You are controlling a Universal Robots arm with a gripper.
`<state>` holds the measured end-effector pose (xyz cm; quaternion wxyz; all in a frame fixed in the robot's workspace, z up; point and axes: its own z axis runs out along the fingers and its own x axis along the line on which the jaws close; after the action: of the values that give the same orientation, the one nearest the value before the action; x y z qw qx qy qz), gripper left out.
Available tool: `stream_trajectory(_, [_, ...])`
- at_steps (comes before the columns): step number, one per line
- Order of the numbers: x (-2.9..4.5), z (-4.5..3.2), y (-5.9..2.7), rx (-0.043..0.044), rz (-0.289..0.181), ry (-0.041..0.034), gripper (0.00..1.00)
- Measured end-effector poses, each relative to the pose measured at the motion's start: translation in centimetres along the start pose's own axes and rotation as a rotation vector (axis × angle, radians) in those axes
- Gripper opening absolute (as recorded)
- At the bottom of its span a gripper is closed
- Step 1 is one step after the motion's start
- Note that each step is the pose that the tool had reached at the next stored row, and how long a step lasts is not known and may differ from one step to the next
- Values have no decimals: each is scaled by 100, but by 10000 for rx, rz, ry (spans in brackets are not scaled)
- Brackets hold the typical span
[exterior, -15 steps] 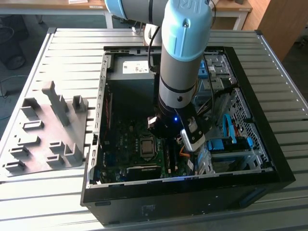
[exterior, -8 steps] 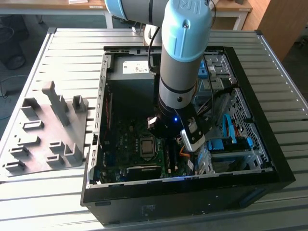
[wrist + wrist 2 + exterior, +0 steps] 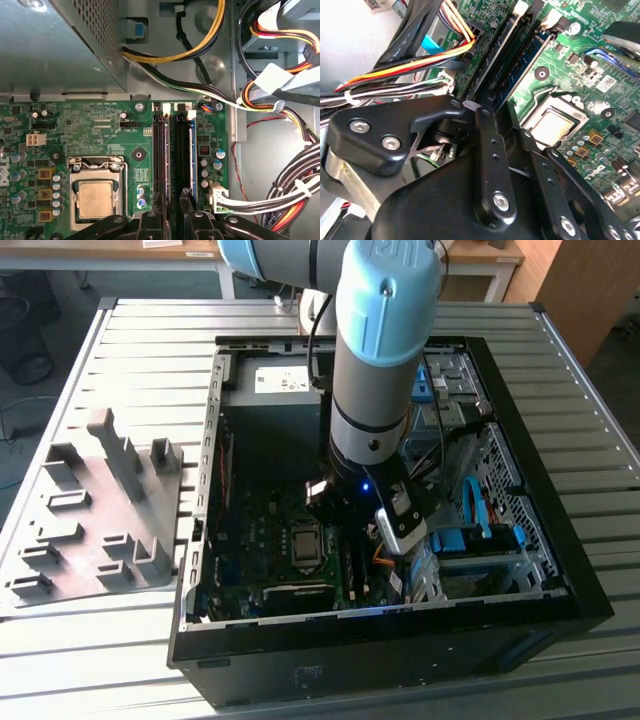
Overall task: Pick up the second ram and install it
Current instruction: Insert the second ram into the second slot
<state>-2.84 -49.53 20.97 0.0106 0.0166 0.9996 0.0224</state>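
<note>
– So, where is the claw (image 3: 335,510)?

– Down inside the open computer case (image 3: 400,645), low over the green motherboard (image 3: 255,530). In both wrist views its tip (image 3: 481,107) (image 3: 170,212) sits right at one end of the long black sockets (image 3: 161,150).

– And the second ram?

– A dark stick (image 3: 517,70) stands on edge among those sockets in the second wrist view, running straight away from the claw's tip. Its near end goes under the tip, so the claw is at least touching or just above it. I take it for the second ram, though I cannot say how deep it sits in its socket.

– Clamped on it, or loose?

– I cannot tell; the claw's own black body hides the place where they meet.

– What lies around the claw?

– Just beside it, on one flank, the metal-framed processor socket (image 3: 97,197) (image 3: 555,122). On the other flank, a white socket (image 3: 193,150), then a bundle of black, white, yellow and red cables (image 3: 295,195) near the case wall. Beyond the sockets' far end, a perforated metal box (image 3: 60,45).

– Outside the case?

– Well apart from the claw, on the exterior view's left, a grey plastic tray (image 3: 90,510) with upright slots lies on the ribbed metal table (image 3: 150,360).
</note>
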Motion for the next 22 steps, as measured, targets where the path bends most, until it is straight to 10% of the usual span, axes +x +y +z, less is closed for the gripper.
stream_trajectory(11, [-8,-449,55,-2,0,0,13])
stream_trajectory(22, [-8,-468,68,-2,0,0,10])
